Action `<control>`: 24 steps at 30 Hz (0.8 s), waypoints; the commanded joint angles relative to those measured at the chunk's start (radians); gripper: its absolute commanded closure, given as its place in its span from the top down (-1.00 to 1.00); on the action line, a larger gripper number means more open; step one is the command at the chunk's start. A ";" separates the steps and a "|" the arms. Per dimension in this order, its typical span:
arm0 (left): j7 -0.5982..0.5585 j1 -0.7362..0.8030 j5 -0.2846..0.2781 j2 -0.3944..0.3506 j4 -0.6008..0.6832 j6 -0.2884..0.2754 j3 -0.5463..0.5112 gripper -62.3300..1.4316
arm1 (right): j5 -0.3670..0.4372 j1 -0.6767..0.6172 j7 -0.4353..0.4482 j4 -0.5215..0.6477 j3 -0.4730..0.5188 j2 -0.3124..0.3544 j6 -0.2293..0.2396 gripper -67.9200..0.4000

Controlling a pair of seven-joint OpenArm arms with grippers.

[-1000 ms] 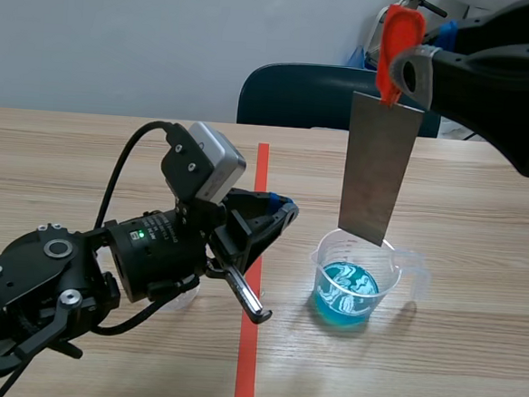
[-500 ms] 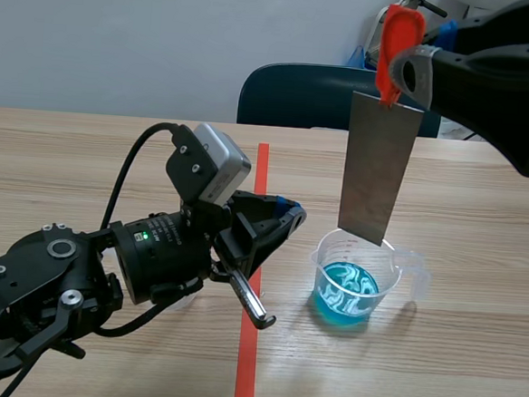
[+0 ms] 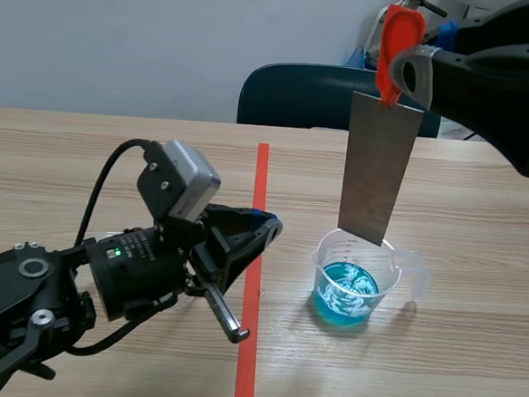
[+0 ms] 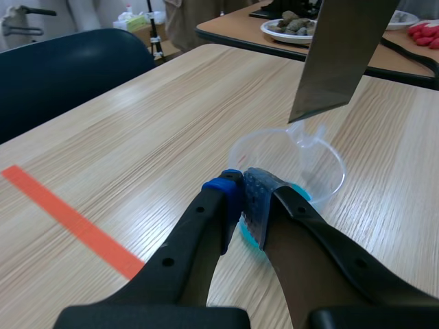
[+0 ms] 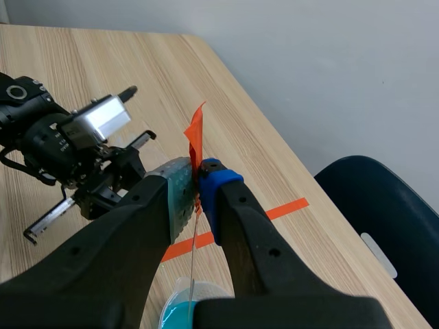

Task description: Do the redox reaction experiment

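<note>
Upright on the wooden table [image 3: 453,357], just right of the orange-red tape line [image 3: 260,175]: clear plastic beaker [image 3: 397,279] with a pour spout. Inside, low in the beaker: blue liquid [image 3: 349,291], streaked with lighter swirls. Upper part of the beaker holding nothing else.

Raised above the beaker: right gripper [image 5: 197,179], fingers clamped on an orange-red clip [image 3: 398,44]. Hanging from the clip: flat grey metal plate [image 3: 378,166], near vertical with a slight tilt. Lower edge of the plate over the beaker mouth and, as seen in the left wrist view, above the rim and clear of the liquid.

Low over the table at the tape line: left gripper [image 4: 241,199], closed on nothing, pads pressed together. Tips pointed toward the beaker, near it but apart from its wall.

Behind the table: dark blue chair [image 3: 299,96].
</note>
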 commanded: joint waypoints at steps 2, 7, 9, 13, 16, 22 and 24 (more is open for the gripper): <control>-0.020 0.035 -0.013 -0.037 0.069 0.002 -0.034 -0.90 | 0.012 0.009 0.015 0.004 0.011 0.003 0.006 -0.97; -0.021 0.112 -0.014 -0.121 0.184 0.001 -0.082 -0.55 | 0.012 0.009 0.015 0.004 0.011 0.003 0.006 -0.97; -0.027 0.149 -0.016 -0.155 0.231 0.001 -0.104 -0.40 | 0.012 0.009 0.015 0.004 0.011 0.003 0.006 -0.97; -0.077 0.232 -0.016 -0.219 0.309 0.003 -0.160 -0.05 | 0.012 0.009 0.015 0.004 0.011 0.003 0.006 -0.97; -0.142 0.294 -0.016 -0.264 0.346 0.003 -0.210 0.08 | 0.012 0.009 0.015 0.004 0.011 0.003 0.006 -0.97; -0.254 0.424 -0.016 -0.347 0.375 0.014 -0.306 0.11 | 0.012 0.009 0.015 0.004 0.011 0.003 0.006 -0.97; -0.294 0.473 -0.016 -0.374 0.375 0.034 -0.337 0.22 | 0.012 0.009 0.015 0.004 0.011 0.003 0.006 -0.97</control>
